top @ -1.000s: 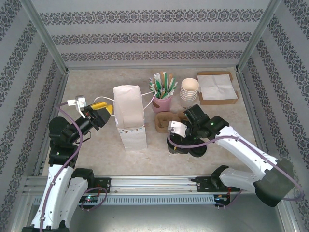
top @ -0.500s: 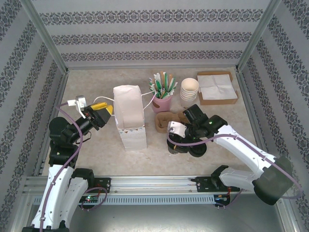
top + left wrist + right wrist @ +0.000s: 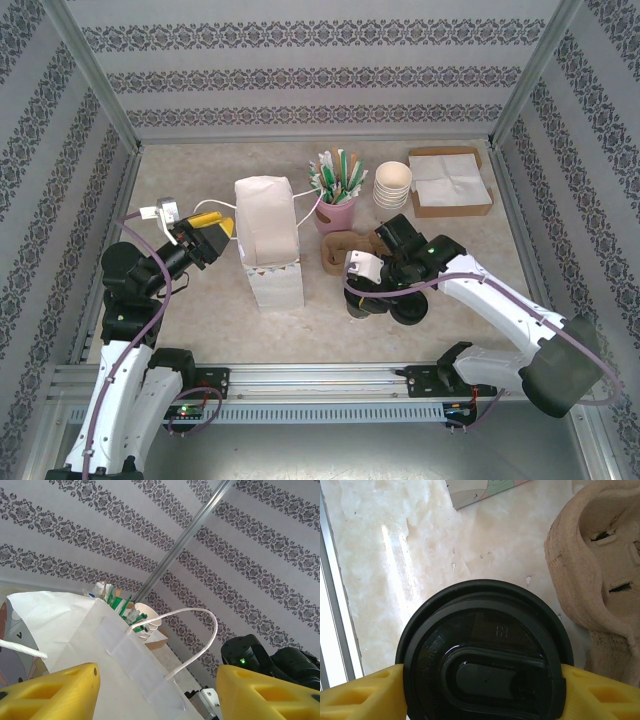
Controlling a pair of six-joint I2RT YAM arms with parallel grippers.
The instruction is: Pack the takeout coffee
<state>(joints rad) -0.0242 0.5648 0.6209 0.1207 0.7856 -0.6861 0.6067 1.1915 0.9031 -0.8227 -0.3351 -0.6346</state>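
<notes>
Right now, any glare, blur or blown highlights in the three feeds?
Right wrist: bright glare streak on the table, left of the coffee lid; lid sharp, its embossing readable. Left wrist: left gripper soft up close, white bag bright, folds still visible, wallpaper crisp. Top external: even light, faint shadows, no blur; the dark coffee cup blends into the black arm.

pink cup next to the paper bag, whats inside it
Green and white sticks stand bunched in the pink cup and fan out above its rim. Their lower ends and the cup's bottom are hidden behind its wall.
</notes>
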